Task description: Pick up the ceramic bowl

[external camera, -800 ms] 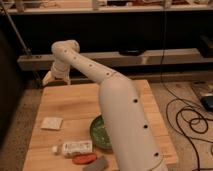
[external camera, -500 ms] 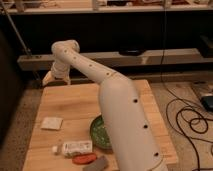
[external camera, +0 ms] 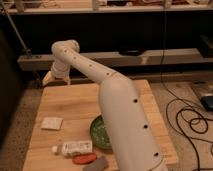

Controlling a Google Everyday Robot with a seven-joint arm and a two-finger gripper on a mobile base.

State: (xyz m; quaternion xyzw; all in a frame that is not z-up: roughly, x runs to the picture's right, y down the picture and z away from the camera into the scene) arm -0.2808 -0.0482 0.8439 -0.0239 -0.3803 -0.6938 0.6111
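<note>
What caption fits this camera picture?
The gripper hangs at the far-left corner of the table; the arm half hides the ceramic bowl.

We see a white packet (external camera: 51, 123), a labelled white bottle (external camera: 76, 147) and an orange-red oval piece (external camera: 84, 159) on the bench (external camera: 75, 102). The claw (external camera: 49, 78) hangs above its far left corner.

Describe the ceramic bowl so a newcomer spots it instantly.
On the wooden table, look near the front edge, against the big white arm. The ceramic bowl is partly hidden behind that arm; the gripper is off at the table's far left corner. The bowl is the only round green thing, wider than the white bottle and flat orange-red piece beside it.
</note>
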